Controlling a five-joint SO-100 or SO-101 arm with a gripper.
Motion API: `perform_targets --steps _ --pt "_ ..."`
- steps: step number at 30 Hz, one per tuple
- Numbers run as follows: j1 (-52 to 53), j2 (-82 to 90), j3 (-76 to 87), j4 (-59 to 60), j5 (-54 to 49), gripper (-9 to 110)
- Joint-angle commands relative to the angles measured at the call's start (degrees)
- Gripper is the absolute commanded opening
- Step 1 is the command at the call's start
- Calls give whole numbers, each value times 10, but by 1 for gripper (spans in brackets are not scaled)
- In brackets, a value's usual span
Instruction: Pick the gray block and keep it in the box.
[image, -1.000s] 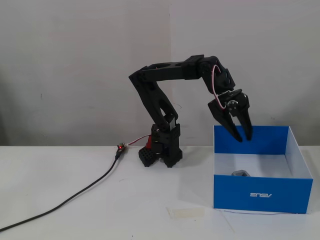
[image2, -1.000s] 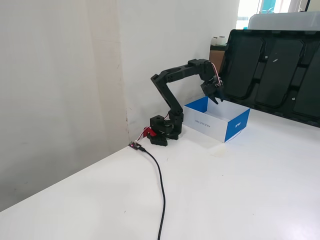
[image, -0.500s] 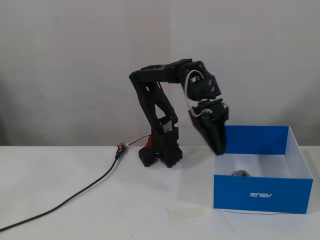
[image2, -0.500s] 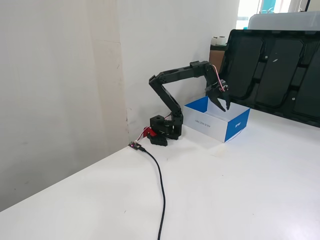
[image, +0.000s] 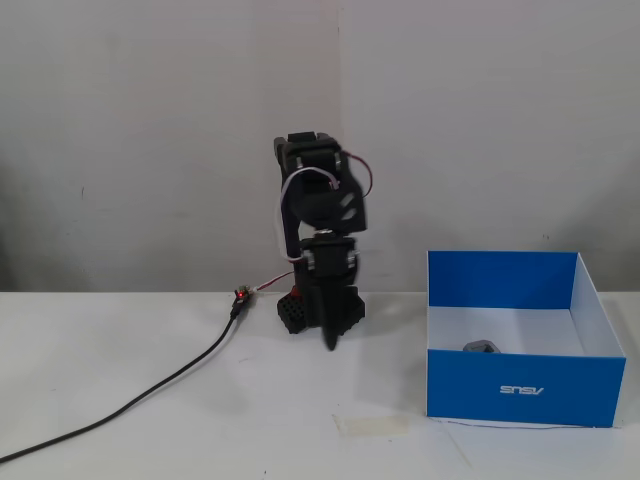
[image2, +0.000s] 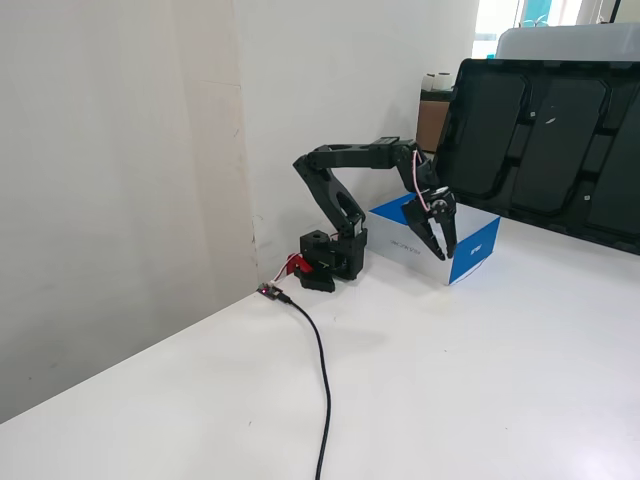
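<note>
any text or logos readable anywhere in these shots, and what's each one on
"ASUS": white logo, printed upside down, on the blue front wall of the box in a fixed view.
In the other fixed view a faint mark shows on the white side wall of the box, too small to read.
Nothing else carries readable text.

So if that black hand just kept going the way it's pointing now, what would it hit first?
Most likely the bare white table. The hand points nearly straight down, beside the box rather than over it, with nothing seen beneath its tips. In a fixed view it overlaps the box's front, so depth there is uncertain.
</note>
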Motion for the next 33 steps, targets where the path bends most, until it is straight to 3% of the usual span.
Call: perform_targets --steps 1,21,33 --pt "51 52 29 -35 -5 0" --pt "149 190 256 -185 -21 0" --pt "158 352 371 -181 -22 0"
